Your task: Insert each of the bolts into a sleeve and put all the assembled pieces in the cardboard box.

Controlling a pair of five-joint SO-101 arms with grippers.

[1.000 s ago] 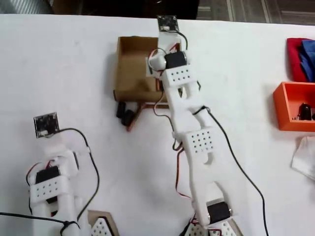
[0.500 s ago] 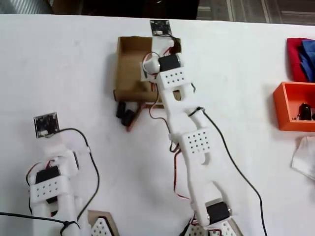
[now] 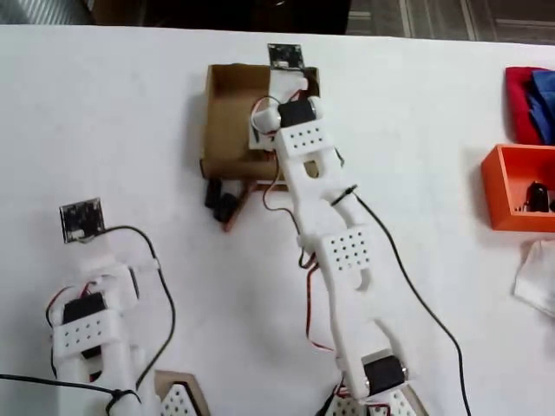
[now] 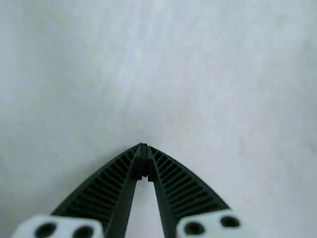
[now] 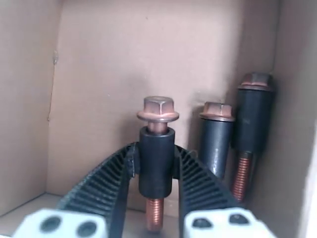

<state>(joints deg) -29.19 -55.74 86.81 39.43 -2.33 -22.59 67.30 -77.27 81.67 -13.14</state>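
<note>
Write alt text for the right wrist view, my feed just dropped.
The right gripper is shut on a black sleeve with a copper bolt through it, held inside the cardboard box. Two more assembled pieces sit against the box wall beside it.

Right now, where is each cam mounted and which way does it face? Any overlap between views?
High view: fixed above the table, looking down; left arm folded by its base, right arm stretched over the cardboard box.
Left wrist view: on the left wrist, facing bare table past the shut left gripper.
Right wrist view: on the right wrist, facing into the box; right gripper clamps a sleeved bolt, two more beside a wall.
Shared: high and right wrist views both show the box.
</note>
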